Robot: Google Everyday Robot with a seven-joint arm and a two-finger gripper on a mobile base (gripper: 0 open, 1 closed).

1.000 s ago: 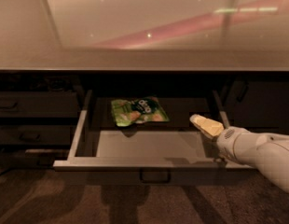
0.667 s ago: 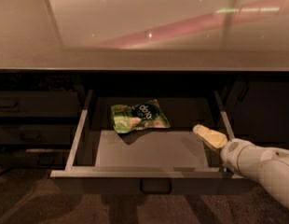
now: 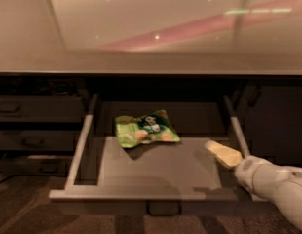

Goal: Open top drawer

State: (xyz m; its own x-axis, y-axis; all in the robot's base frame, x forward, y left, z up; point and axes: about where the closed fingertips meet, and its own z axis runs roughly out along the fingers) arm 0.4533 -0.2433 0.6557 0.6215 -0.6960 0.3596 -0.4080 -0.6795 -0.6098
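Camera view shows the top drawer [image 3: 141, 195] standing well out beneath the counter [image 3: 141, 62], centre frame, so I judge the opening all but done. Next I'd back the gripper [image 3: 223, 153] off the drawer's right front corner without nudging it; whether it is spread or closed I cannot tell. I count one open drawer, several loop handles [image 3: 163, 208], one green snack bag [image 3: 147, 129] inside, and three shut drawer fronts [image 3: 39, 140] at left.

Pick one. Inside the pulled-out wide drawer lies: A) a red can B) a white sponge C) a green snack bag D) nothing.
C: a crumpled green snack bag lies on the grey floor of the wide dark top drawer; the pale yellow tool is by its right wall.
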